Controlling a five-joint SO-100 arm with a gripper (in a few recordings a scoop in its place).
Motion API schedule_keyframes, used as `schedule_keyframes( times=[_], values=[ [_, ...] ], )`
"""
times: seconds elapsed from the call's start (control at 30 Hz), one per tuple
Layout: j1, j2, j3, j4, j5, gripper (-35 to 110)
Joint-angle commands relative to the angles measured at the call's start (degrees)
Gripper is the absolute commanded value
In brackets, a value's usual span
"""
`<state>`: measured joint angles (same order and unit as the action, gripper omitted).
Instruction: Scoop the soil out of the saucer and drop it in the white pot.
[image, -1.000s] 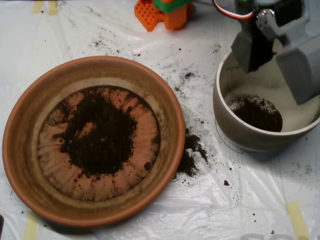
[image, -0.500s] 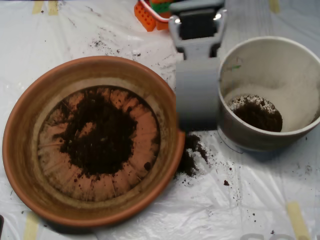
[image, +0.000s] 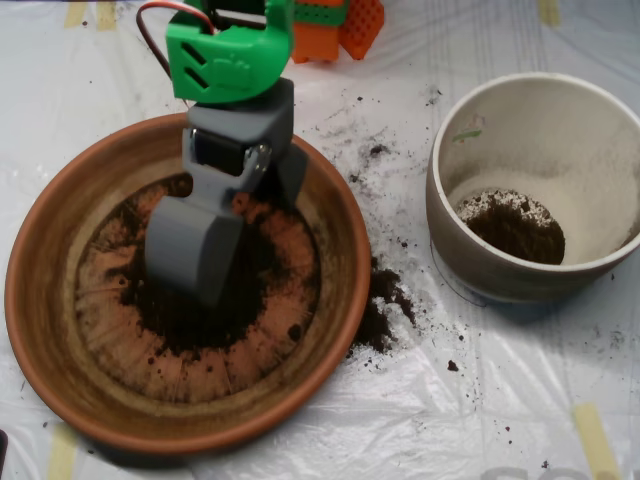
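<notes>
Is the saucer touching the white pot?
Apart. The overhead view shows bare plastic sheet and spilled soil between the saucer and the white pot.

A hobby robotics bench: a desk wrapped in taped-down clear plastic sheeting, scattered with spilled soil, beside bright 3D-printed arm parts.

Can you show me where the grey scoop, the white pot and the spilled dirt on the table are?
Scoop (image: 195, 245): overhead view, on its grey shell over the saucer.
White pot (image: 445, 215): overhead view, on its left outer wall.
Spilled soil (image: 380, 305): overhead view, on the dark pile beside the saucer.
</notes>
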<state>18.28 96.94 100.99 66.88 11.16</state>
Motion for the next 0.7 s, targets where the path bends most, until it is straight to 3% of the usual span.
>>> schedule_keyframes(
  times=[0.0, 0.2, 0.67],
  values=[
    [2.6, 3.5, 3.7, -3.3, 0.1, 48],
    [4.8, -3.4, 5.5, -6.2, 0.1, 50],
    [7.6, -20.6, -9.8, -2.6, 1.3, 52]
  ],
)
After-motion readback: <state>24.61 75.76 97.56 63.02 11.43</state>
